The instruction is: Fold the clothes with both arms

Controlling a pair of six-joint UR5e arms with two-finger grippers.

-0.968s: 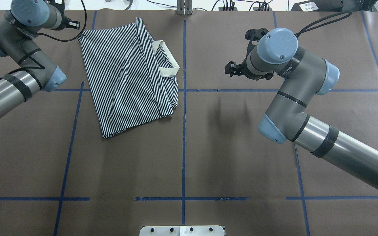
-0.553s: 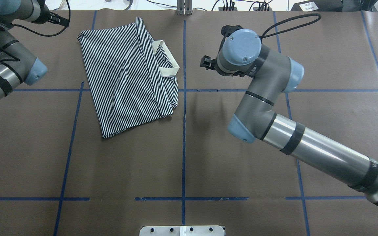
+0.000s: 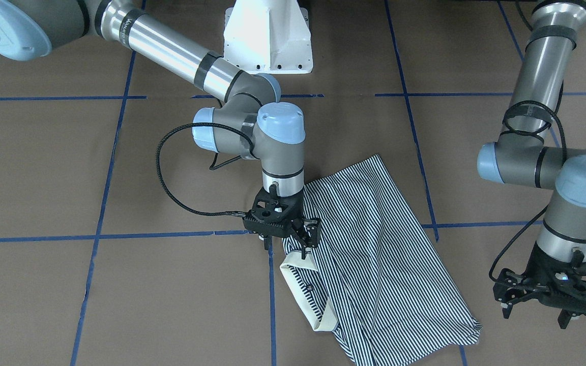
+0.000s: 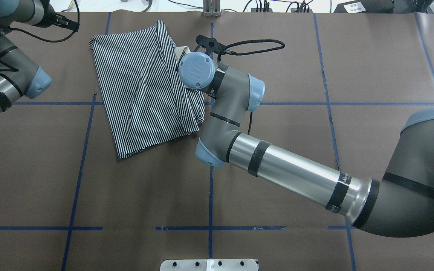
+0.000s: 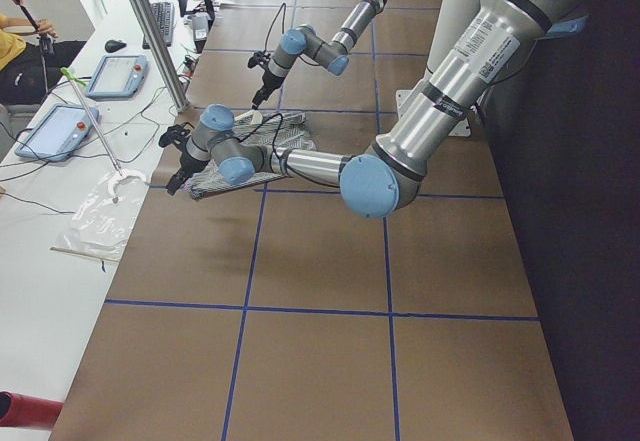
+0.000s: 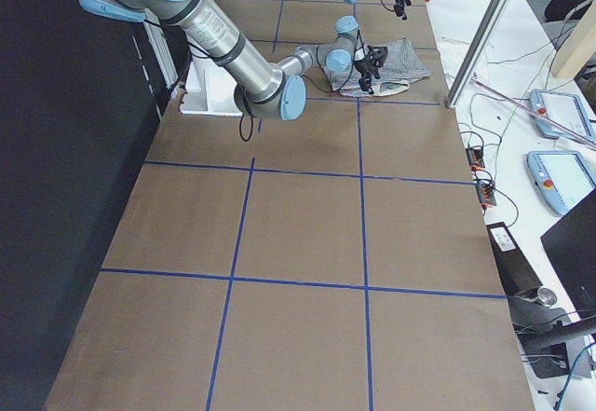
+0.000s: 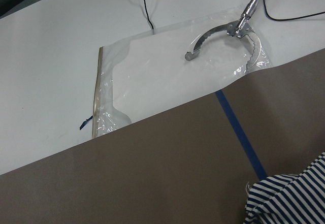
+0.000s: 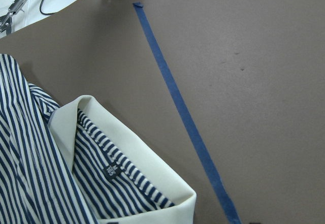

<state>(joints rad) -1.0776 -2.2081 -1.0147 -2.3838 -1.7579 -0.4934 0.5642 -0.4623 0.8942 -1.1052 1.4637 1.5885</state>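
A short-sleeved polo shirt with thin navy-and-white stripes (image 4: 141, 90) lies folded and a little rumpled on the brown paper-covered tabletop (image 4: 126, 195), which is crossed by blue tape lines (image 4: 210, 188). In the overhead view it sits toward 11 o'clock from the tabletop's centre. Its plain cream collar (image 3: 298, 284) is at the shirt's 2 o'clock edge in that view, just beside the long tape line.

The grey tubular right arm with light blue joint caps (image 4: 296, 177) reaches across the tabletop. Its black two-finger right claw (image 3: 285, 250) points down over the collar end of the shirt. The fingers stand spread apart with nothing between them. Whether the tips touch the cloth cannot be told. The right wrist view looks down on the cream collar (image 8: 142, 163), a small dark neck label (image 8: 112, 170) and the tape line at its 3 o'clock.

The grey left arm (image 3: 542, 101) stands off the cloth. Its black left claw (image 3: 533, 314) hangs over bare tabletop at the shirt's 3 o'clock in the front-facing view, apart from the fabric, its fingers spread wide and empty. The left wrist view shows a striped corner of the shirt at 5 o'clock. Beyond the brown paper's edge it shows a clear plastic bag (image 7: 152, 82) lying on a white surface (image 7: 51, 56).
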